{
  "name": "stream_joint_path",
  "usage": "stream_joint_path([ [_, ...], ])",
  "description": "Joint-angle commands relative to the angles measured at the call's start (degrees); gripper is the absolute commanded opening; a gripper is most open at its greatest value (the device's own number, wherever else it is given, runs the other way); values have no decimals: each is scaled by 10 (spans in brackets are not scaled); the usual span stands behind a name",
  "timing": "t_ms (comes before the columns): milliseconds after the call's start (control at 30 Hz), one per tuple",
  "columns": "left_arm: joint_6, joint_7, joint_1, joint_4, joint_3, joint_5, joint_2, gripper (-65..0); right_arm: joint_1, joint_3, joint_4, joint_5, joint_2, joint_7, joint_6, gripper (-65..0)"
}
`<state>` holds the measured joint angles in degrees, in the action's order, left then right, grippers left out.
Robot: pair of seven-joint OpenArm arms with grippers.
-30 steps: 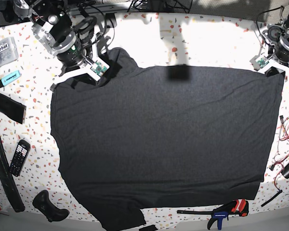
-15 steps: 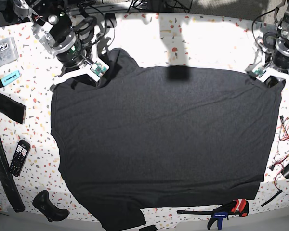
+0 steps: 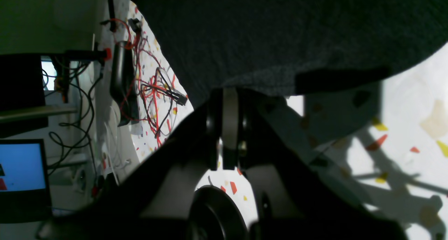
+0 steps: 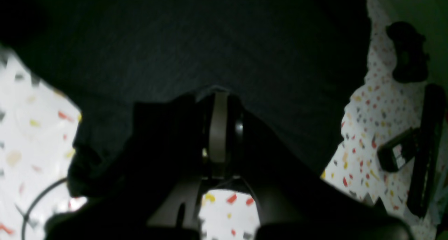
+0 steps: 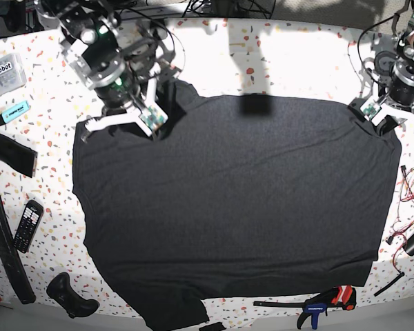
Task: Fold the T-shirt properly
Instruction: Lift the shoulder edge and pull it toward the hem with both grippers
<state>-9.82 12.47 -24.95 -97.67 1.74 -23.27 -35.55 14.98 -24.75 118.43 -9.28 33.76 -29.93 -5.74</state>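
Observation:
The charcoal-black T-shirt (image 5: 234, 200) lies spread flat over most of the speckled table. My right gripper (image 5: 152, 118) is at the shirt's upper-left shoulder, by the sleeve. In the right wrist view the jaws (image 4: 217, 93) are closed together with the fabric (image 4: 210, 40) bunched at their tip. My left gripper (image 5: 381, 117) is at the shirt's upper-right corner. In the left wrist view its jaws (image 3: 229, 93) are closed on the shirt's edge (image 3: 280, 30).
A remote (image 5: 27, 225), black straps (image 5: 3, 248) and a black controller (image 5: 70, 295) lie along the left edge. A blue marker (image 5: 12, 112) and a clear box (image 5: 3, 69) are at the upper left. A clamp (image 5: 324, 303) is at the front; red wires (image 5: 407, 207) are at the right.
My right gripper has moved right and toward the front with the shoulder fabric. My left gripper has shifted, and the shirt's upper-right corner has drawn inward with it.

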Motion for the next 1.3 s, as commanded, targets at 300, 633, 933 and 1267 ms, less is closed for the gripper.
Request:
stream_joint_path([
  [300,10,-5,81,-9,-5,88,-11,-650,-23,64,11,-12,-33,2,7,-650],
  [633,-8,-18,124,32,-5,164,-11,-650,-23,126,11,-10,-43,-2,7,-650],
  [933,-42,-35,177,92,-5,210,6,-650,-38,128,10,-10,-66,-6,6,-650],
  [1267,-43,-35,238,169,-5,208,63,-650,-81,128,-19,-10,-62,-14,7,-650],
])
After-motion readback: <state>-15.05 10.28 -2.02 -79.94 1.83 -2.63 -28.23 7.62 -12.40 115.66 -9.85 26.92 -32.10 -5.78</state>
